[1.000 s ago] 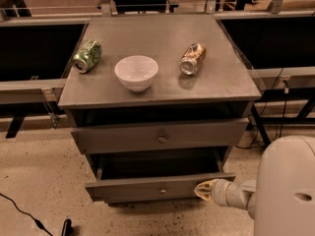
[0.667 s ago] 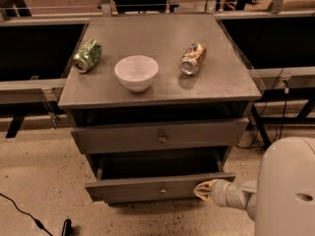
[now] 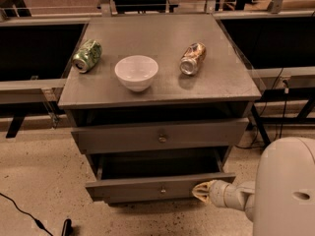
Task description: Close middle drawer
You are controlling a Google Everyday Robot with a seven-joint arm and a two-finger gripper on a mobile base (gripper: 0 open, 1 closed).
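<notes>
Gripper [image 3: 201, 191], closed, touches open middle drawer [image 3: 142, 189] at one end; bowl [image 3: 136, 72], green can [image 3: 87, 56], brown can [image 3: 192, 59] lie above.

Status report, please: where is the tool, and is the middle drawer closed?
Tool at right end of middle drawer front. Drawer pulled out, not yet closed. Nothing seen in its way.

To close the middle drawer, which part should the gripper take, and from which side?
Probably the flat front of the middle drawer, met from the front, because it stands pulled out toward the camera. Near the small knob at its centre a push would be even; the gripper sits at the front's right part.
</notes>
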